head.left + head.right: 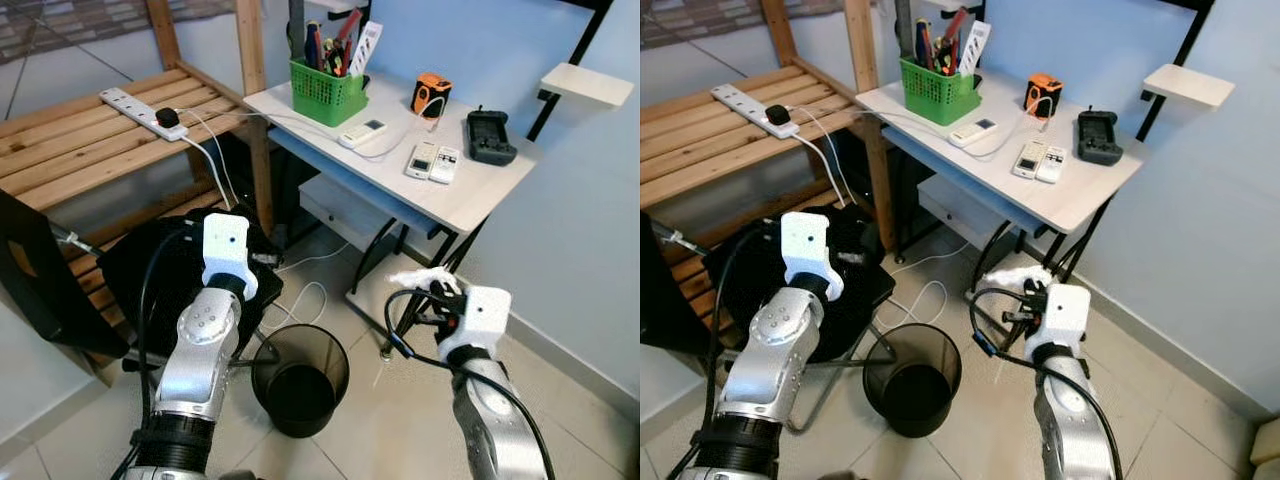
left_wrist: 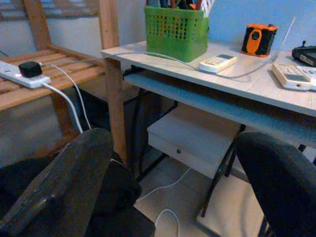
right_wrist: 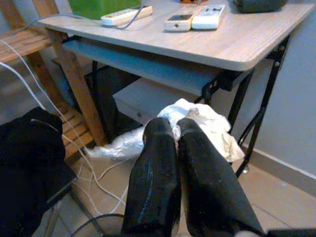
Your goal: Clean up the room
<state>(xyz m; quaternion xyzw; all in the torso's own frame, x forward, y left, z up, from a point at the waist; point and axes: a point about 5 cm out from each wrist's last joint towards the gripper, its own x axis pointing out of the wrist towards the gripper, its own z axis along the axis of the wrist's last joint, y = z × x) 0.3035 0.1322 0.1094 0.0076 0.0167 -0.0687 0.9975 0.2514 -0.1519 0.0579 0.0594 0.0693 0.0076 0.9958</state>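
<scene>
- Nearest, at the bottom centre of the left eye view, a black mesh wastebasket (image 1: 300, 380) stands open on the tiled floor between the two arms.
- The right gripper (image 3: 177, 132), lower right of that view, has its fingers pressed together on a crumpled white paper wad (image 3: 207, 126), held in the air right of the wastebasket and below the desk edge.
- By the look of it the paper is light, soft and easily crushed; a pinch on a bunched fold should hold, though loose flaps could snag or tear.
- The left gripper (image 2: 170, 163), centre left, has its jaws spread wide and holds nothing, hanging over a black chair (image 1: 150, 265).
- How much paper lies behind the right fingers is hidden, and the wastebasket's inside is too dark to judge.
- Farther, upper centre, the white desk (image 1: 480, 195) carries a green basket (image 1: 327, 92) of pens and three remote controls (image 1: 432, 162).
- At upper left, a power strip (image 1: 143, 111) lies on the wooden shelf.
</scene>
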